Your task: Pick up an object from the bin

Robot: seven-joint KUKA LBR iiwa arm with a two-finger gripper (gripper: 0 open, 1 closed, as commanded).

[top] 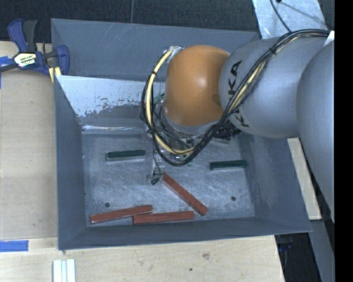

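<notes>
My gripper hangs low over the middle of the bin floor, its tip just at the upper left end of a reddish-brown flat stick that lies slanted toward the lower right. Two more reddish-brown sticks lie along the bin's front edge, one at the left and one beside it. A dark green stick lies to the gripper's left and another dark green stick to its right.
The arm with its orange cover and cables reaches in from the right and hides the back middle of the bin floor. Sloped bin walls surround the flat floor.
</notes>
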